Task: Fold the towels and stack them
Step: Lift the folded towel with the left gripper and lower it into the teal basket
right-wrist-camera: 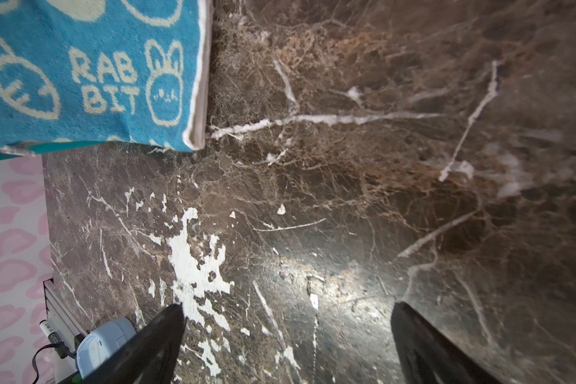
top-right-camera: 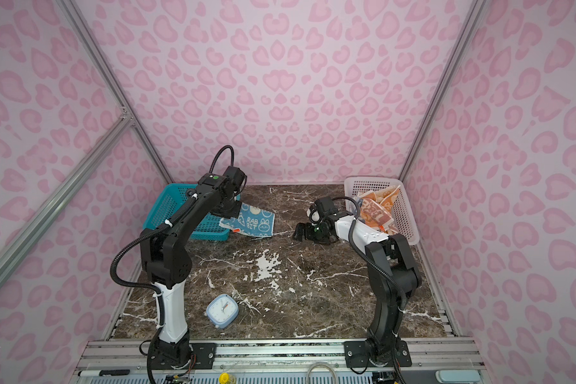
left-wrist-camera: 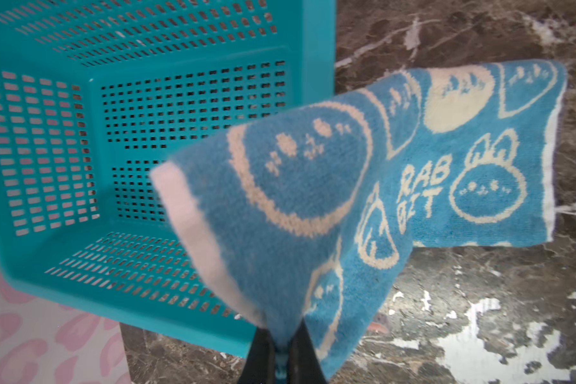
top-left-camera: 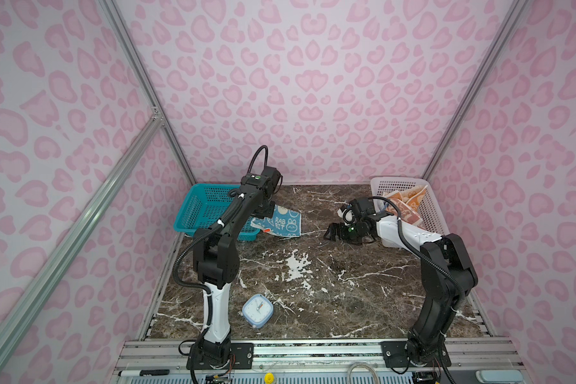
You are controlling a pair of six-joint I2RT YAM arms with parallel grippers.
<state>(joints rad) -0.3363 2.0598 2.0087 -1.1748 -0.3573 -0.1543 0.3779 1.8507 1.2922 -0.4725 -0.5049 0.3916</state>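
The left pincer (left-wrist-camera: 281,355) is pinching the unfolded blue terry rabbit towel (left-wrist-camera: 446,173); the right pincer (right-wrist-camera: 286,335) is gaping empty; orange towels (top-left-camera: 403,202) are waiting in the white mesh basket (top-left-camera: 434,212).

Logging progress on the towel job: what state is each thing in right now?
Blue towel, unfolded, one end pinched and raised.
Left gripper, shut on the blue towel.
Right gripper, open and empty above the table.
Orange towel, crumpled in the white basket.
White basket, upright, holding the orange towel.
Teal basket, upright on the table.
Clock, lying face up.
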